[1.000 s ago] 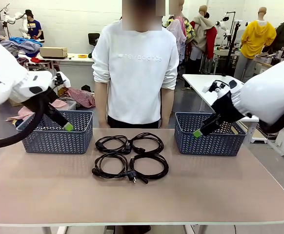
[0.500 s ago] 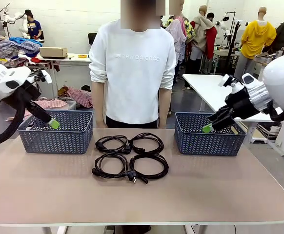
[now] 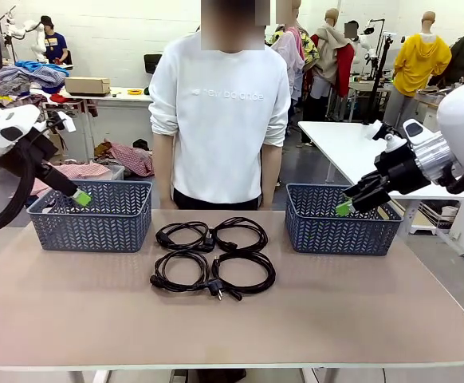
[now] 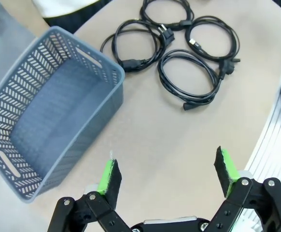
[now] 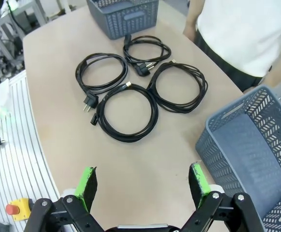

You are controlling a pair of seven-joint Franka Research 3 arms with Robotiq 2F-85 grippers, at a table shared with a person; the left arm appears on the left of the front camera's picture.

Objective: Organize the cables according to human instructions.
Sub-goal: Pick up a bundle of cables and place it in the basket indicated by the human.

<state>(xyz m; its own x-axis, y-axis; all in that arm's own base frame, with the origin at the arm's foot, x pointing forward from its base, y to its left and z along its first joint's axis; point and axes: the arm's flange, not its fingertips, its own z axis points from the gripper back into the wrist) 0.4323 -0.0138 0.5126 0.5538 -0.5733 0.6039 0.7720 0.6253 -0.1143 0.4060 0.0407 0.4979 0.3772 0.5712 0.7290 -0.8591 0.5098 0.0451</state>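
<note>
Nothing is sorted yet: the cables (image 3: pixel 212 255) lie on the desk (image 3: pixel 232 327) between the open, empty left claw (image 3: pixel 81 197) and right claw (image 3: pixel 344 208). The baskets (image 3: pixel 88 231) beside each claw are empty.

Front view faces across the table (image 3: pixel 336 303); both wrist views overlook cables (image 3: pixel 211 239)

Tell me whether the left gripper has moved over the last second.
Yes. The left gripper has drawn back toward the left end of the left basket, slightly higher.
</note>
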